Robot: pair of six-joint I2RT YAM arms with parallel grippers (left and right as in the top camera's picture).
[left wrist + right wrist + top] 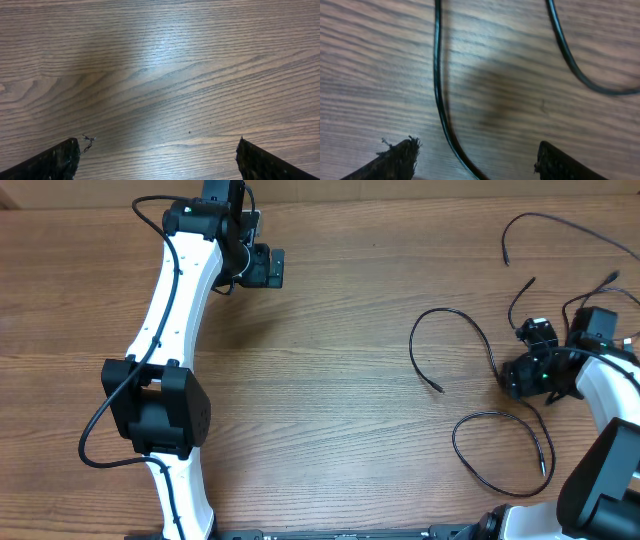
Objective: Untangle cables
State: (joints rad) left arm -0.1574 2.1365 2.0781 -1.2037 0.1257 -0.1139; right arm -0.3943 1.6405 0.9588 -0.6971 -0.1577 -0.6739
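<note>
Cables and fingers lost at the frame edges
Overhead, the far cable point(580, 225) runs off the right edge, and the cable loop point(450, 310) vanishes under the right gripper point(520, 358); the plug ends point(440, 388) are too small to tell. In the right wrist view a blurred straight cable point(438, 75) and curved cable point(565, 50) are cropped, and its fingers point(395, 162) are cut off at the near edge.
</note>
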